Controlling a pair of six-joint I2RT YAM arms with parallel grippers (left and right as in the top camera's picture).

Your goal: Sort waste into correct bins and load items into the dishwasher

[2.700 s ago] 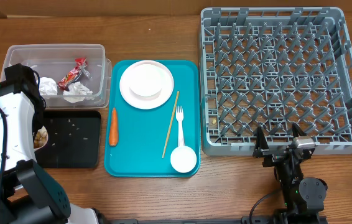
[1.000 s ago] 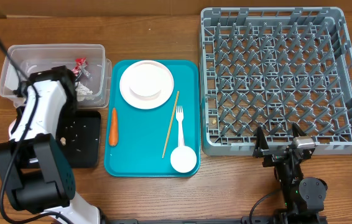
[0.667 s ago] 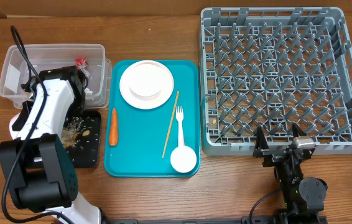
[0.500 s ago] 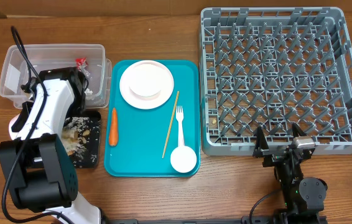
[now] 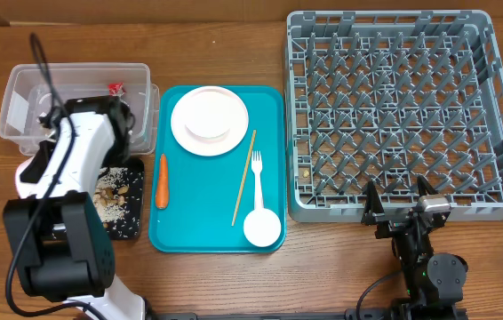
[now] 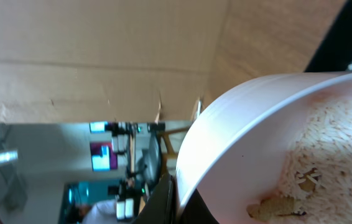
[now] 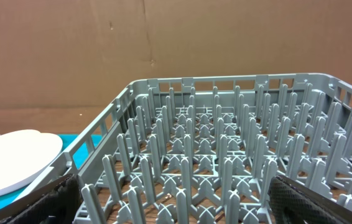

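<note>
Where the left arm (image 5: 78, 156) overhangs, half the black tray (image 5: 127, 229) hides

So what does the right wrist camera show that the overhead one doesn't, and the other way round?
Only the right wrist view: the brown cardboard wall at the back, and the pegs of the grey dish rack side-on, standing upright.
Only the overhead view: the carrot piece, fork, chopstick and cup on the teal tray, plus the clear tub and the black tray with food scraps.
Both: the grey dish rack, the white plate, part of the teal tray, and the open right tool.
</note>
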